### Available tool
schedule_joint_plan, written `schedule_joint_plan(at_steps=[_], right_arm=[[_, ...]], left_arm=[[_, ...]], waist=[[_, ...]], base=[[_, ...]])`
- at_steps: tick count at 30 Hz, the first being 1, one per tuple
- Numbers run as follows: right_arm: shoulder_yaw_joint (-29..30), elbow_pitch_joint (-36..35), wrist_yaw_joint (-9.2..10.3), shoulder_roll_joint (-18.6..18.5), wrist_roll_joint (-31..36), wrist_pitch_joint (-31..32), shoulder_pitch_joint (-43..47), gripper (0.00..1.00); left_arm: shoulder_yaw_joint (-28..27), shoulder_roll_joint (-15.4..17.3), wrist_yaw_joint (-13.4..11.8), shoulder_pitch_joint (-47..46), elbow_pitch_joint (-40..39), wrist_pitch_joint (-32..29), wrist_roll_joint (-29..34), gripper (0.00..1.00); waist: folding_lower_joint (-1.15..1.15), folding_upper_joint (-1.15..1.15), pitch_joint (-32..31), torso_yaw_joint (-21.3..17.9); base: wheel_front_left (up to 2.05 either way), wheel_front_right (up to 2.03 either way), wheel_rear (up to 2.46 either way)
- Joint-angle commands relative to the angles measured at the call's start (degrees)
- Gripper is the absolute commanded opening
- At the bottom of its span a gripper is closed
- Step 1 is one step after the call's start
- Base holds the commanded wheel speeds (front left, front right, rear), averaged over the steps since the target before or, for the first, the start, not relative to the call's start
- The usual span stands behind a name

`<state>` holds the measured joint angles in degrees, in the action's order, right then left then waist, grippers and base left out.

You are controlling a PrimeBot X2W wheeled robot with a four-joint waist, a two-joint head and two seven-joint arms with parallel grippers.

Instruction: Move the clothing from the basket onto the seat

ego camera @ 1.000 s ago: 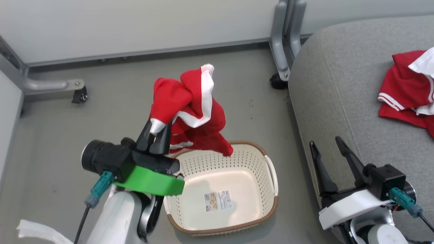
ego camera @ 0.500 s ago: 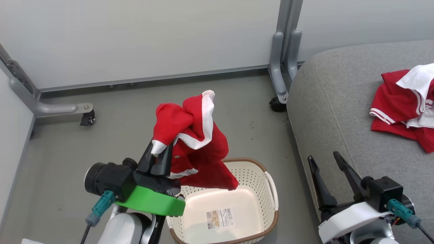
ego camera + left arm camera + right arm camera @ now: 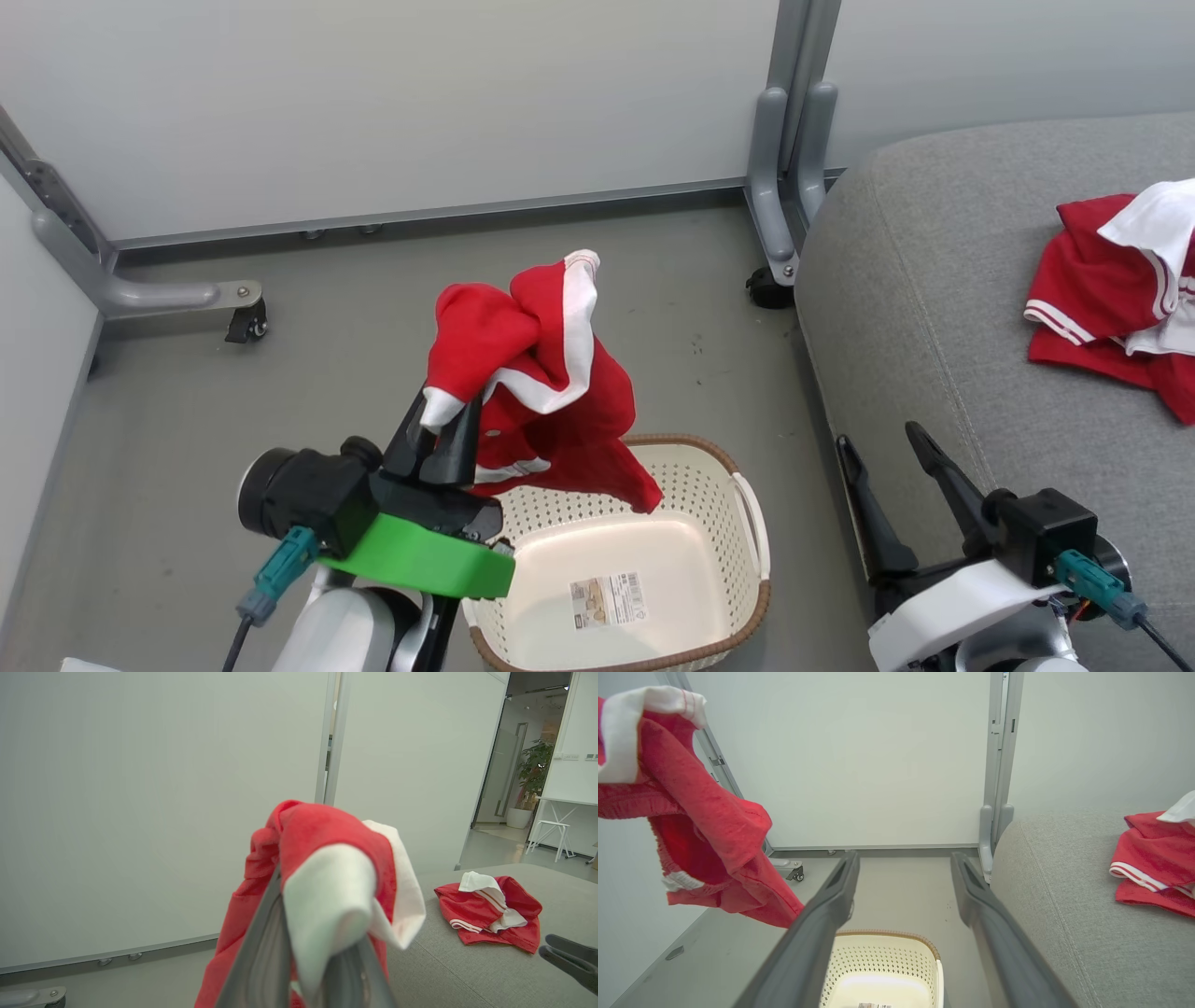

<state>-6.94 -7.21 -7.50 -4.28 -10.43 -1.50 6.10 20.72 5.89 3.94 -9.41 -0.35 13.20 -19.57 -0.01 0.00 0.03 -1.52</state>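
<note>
Draping vertically from the clenched left gripper [image 3: 446, 420], red garment [image 3: 551, 392] overhangs basket [image 3: 695, 485]; right gripper [image 3: 878, 434] spread.

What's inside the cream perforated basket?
The cream basket holds a label sticker on its bare bottom. The left gripper and its green mount hide part of the left side; the red white-trimmed garment hangs above.

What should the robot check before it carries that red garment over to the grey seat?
1. Grip: left gripper shut on the held garment: ok.
2. Lift: it hangs clear of the basket rim: ok.
3. Visible inside of the basket bare: ok.
4. Free room on the seat beside the other garment: ok.
5. Spare arm: right gripper open, holding nothing: ok.
6. Path: right gripper out of the way: cannot tell.
</note>
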Motion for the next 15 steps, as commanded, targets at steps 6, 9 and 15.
schedule_joint_plan(at_steps=[6,9,15], right_arm=[[-6.9,1.5,0.02,-3.0,-2.4,0.3,-5.1,1.0],[-11.7,3.4,0.02,-4.6,-4.1,-0.1,-9.5,1.0],[-20.7,8.9,0.02,-7.2,-7.4,-2.1,-19.4,1.0]], left_arm=[[0.5,0.3,-0.3,-1.0,-0.6,0.1,0.1,0.0],[1.0,0.2,0.0,-1.6,-0.9,0.1,0.3,0.0],[2.7,-0.1,0.6,-3.2,-1.6,-0.1,0.7,0.0]], waist=[[0.01,0.0,0.8,0.6],[0.01,0.0,1.6,1.1],[0.01,0.0,3.2,2.5]], base=[[0.0,0.0,0.0],[0.0,0.0,0.0],[0.0,0.0,0.0]])
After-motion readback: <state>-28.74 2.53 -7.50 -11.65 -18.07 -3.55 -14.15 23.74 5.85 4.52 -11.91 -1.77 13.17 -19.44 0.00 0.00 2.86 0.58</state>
